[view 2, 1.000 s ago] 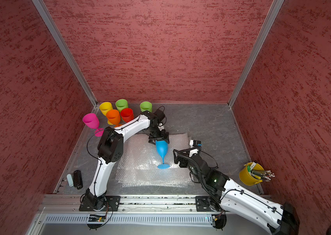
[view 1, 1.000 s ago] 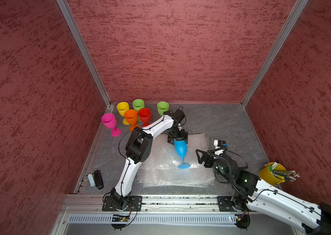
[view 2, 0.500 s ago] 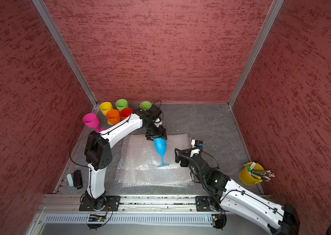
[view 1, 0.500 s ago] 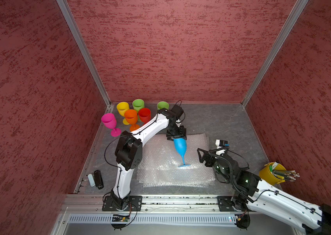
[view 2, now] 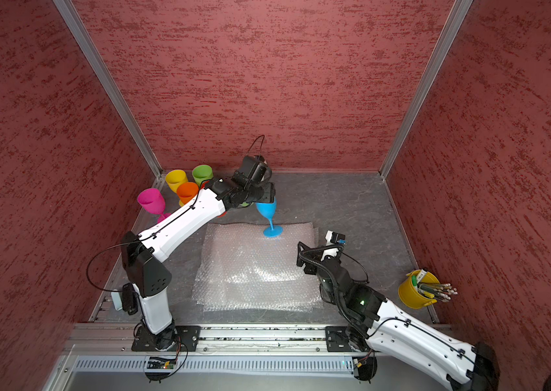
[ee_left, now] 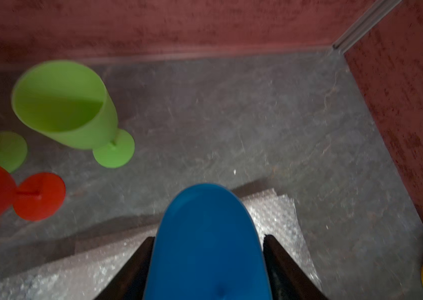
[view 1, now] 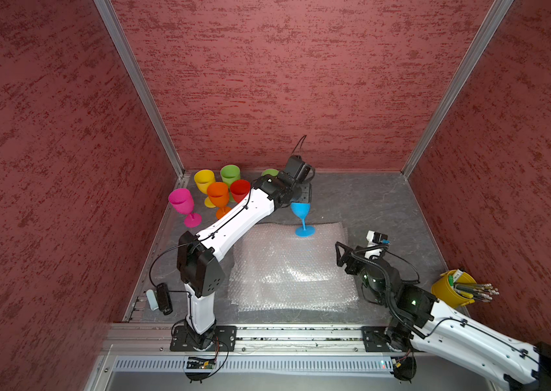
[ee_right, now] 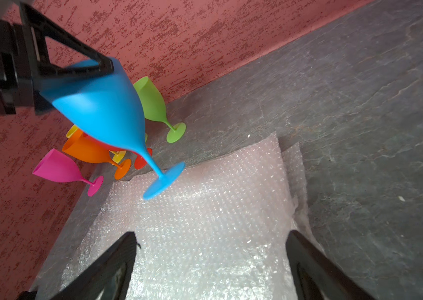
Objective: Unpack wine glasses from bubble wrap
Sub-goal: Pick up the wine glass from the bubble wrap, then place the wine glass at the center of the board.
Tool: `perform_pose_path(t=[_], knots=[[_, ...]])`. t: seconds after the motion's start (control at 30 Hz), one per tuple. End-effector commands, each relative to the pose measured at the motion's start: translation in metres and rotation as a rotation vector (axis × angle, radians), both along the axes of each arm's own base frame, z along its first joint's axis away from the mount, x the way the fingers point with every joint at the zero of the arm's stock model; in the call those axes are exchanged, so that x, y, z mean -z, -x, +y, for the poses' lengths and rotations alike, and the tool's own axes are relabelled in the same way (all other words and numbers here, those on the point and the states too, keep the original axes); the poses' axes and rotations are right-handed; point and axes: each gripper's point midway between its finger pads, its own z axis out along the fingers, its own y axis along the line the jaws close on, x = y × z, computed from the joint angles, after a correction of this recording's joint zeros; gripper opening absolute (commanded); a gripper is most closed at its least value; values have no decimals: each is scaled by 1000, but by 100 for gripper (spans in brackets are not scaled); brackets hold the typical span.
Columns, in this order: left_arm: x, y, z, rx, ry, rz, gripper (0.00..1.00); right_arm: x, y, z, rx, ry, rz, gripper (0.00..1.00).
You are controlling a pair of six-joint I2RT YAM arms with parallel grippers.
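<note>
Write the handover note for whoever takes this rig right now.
Left gripper: shut on the bowl of the blue goblet. The goblet is tilted, with its foot at the far edge of the bubble wrap; I cannot tell whether it touches.
Right gripper: open, empty, over the wrap's right side.
Done: pink goblet, yellow goblet, orange goblet, red goblet, green goblet and second green goblet stand upright in the far left corner. The wrap lies flat, no roll in sight.
Left: probably only to stand the blue goblet on the table and let go.
</note>
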Motion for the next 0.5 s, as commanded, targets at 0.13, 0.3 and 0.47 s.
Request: perform_pose_path(t=[0.13, 0.3, 0.47], knots=[[-50, -67, -6, -71, -22, -441, 62, -12, -9, 0, 43, -13, -30, 92], [-30, -106, -4, -123, -78, -474, 62, -3, -11, 4, 41, -8, -25, 92], [5, -130, -3, -163, -85, -458, 62, -4, -16, 7, 44, 14, -39, 93]])
